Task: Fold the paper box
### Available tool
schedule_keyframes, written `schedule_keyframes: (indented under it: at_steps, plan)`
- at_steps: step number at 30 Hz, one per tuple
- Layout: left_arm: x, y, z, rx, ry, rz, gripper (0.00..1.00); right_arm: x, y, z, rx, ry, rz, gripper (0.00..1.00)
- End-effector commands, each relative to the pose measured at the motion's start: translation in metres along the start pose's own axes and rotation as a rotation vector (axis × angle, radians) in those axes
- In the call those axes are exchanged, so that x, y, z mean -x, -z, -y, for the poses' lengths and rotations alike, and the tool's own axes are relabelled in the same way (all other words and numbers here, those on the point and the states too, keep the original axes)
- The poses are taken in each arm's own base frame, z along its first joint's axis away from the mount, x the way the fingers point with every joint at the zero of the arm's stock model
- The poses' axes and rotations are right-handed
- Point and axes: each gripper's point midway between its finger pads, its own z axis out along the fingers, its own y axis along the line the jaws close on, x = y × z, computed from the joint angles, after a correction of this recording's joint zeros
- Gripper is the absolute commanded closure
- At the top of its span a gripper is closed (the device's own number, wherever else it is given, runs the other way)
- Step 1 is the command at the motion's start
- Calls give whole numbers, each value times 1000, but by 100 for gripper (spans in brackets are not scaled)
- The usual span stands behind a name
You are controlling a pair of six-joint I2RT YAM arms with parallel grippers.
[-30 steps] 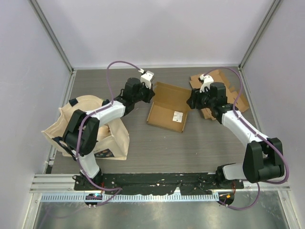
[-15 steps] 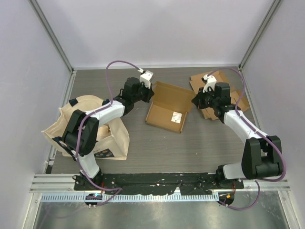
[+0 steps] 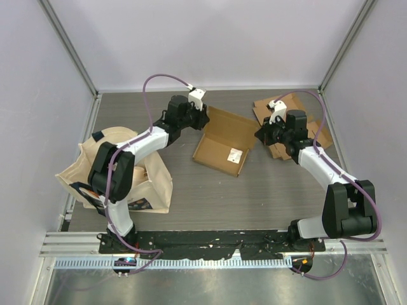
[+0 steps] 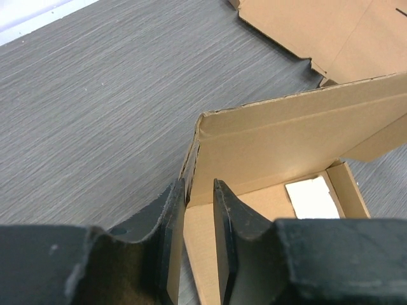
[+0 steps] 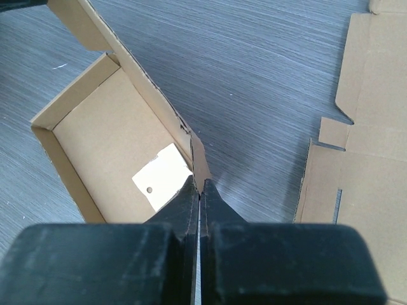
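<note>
Nearest, at the left, a cloth bag (image 3: 121, 171) slumps on the counter (image 3: 254, 197), well apart from the work. In the middle of the counter lies the box (image 3: 222, 145), open-topped, with a white sticker (image 3: 236, 154) on its floor and its lid panel standing up along the far side. At its right edge the right arm (image 3: 318, 165) has just changed its grip: the right jaws, wide a second ago, are now pinched tight on the raised lid's edge near the corner. At the far left corner the left arm (image 3: 149, 140) has done the reverse: the left jaws, clamped a moment ago, have parted to a narrow gap that straddles the end of the lid without clearly gripping it. It looks like a handover, the right side anchoring the box while the left lets go to take a new hold. Far right, flat cardboard sheets (image 3: 292, 105) lie spare.
</note>
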Motion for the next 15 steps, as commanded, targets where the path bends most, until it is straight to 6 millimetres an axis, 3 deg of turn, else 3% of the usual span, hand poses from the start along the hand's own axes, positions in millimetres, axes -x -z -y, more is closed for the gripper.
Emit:
schedule_keyframes:
  at_steps: [1,8,12,13,14,15]
  plan:
    - [18,-6,1,-22,-22,28,76,20,-2,-4,28,46,51,99]
    - [20,-4,1,-4,-12,51,91,28,-1,-5,-17,-3,88,99]
    - [28,1,-3,90,47,98,94,49,1,0,-182,-141,194,99]
    - [31,3,-5,113,70,119,100,56,3,1,-225,-158,227,99]
    - [33,4,-11,173,91,135,100,58,3,3,-277,-175,245,99]
    - [34,5,-15,205,108,146,100,59,0,-6,-302,-195,264,99]
